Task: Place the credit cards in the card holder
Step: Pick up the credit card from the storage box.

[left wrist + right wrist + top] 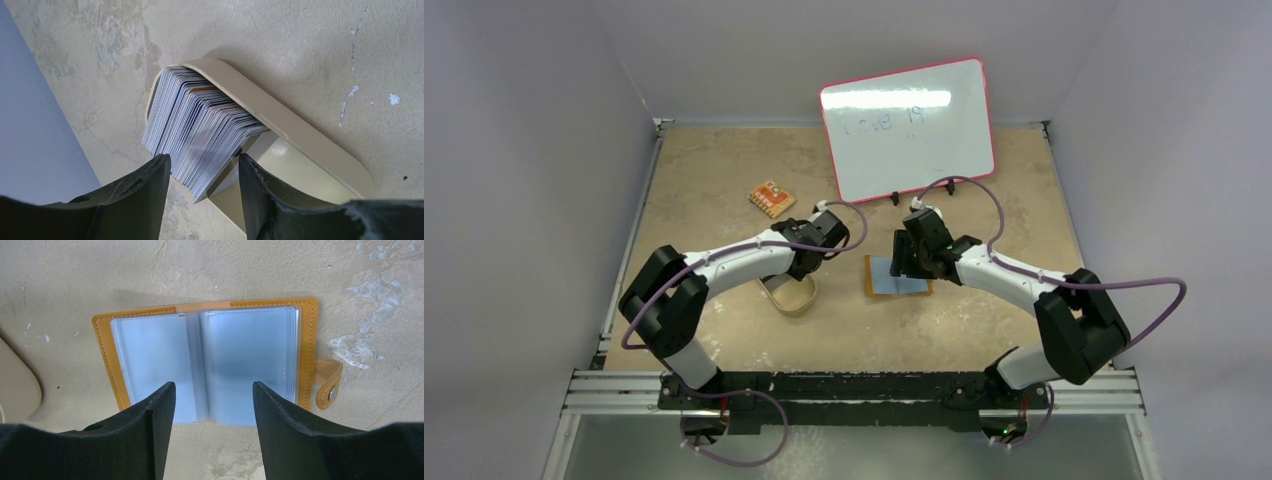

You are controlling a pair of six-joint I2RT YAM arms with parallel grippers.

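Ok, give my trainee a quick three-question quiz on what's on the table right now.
1. True or false: the card holder lies snapped shut.
2. The credit cards stand stacked in: A) the tan dish B) the card holder C) a cardboard box.
3. Which gripper hovers over the card holder?
Key: 1 false, it lies open flat; 2 A; 3 the right gripper.

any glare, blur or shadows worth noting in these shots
top view: a bright glare streak on the whiteboard sits just above its writing. left wrist view: credit cards look sharp, and the dish casts a soft shadow on the table. right wrist view: card holder is evenly lit, its plastic hazy.
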